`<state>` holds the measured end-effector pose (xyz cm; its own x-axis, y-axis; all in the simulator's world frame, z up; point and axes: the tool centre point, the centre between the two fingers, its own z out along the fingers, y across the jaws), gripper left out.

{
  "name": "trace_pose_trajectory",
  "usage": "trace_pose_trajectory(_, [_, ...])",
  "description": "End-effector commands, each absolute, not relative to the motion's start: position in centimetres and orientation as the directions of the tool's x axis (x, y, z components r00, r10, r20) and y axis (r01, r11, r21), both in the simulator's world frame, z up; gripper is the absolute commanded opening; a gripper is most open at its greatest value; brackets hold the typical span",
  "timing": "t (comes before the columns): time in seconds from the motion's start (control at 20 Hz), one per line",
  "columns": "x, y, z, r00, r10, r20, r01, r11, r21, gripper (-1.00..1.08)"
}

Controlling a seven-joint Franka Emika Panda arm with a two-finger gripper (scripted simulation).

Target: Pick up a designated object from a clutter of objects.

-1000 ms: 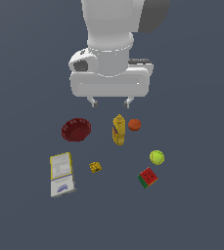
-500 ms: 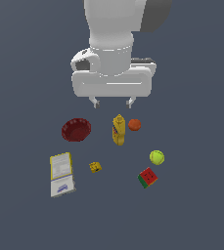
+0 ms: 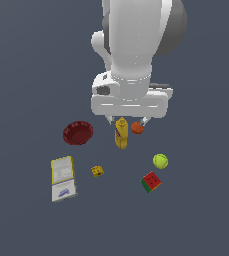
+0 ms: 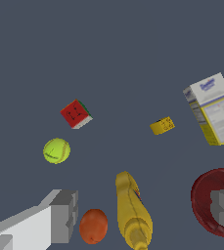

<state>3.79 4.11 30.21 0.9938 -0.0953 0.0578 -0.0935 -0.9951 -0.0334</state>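
The designated object, a yellow-green tennis ball [image 3: 160,161] [image 4: 56,150], lies on the dark floor toward the exterior view's right, apart from its neighbours. My gripper [image 3: 127,121] [image 4: 145,215] hangs open above the mustard bottle [image 3: 121,133] [image 4: 132,210] and orange ball [image 3: 137,128] [image 4: 93,226], some way from the tennis ball, with nothing between its fingers [image 4: 64,215]. The clutter of objects also holds a red-and-green cube [image 3: 150,182] [image 4: 75,114], close to the tennis ball.
A dark red bowl [image 3: 78,133] [image 4: 216,200] sits toward the exterior view's left. A flat box lies on the floor, and a small yellow block [image 3: 97,171] [image 4: 162,125] rests between it and the cube.
The arm has come down and shifted toward the exterior view's right, so the fingers now hang over the mustard bottle and orange ball. No object has moved.
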Motion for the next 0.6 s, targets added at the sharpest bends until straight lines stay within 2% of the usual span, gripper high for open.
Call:
trace_pose_trajectory(0.0, [4.4, 5.8, 28.3, 0.992, -0.115, 0.050, -0.114, -0.993, -0.033, 1.00])
trace_pose_trajectory(0.55, [5.9, 15.2, 17.4, 0.974, -0.225, 0.017, -0.224, -0.974, -0.018, 1.00])
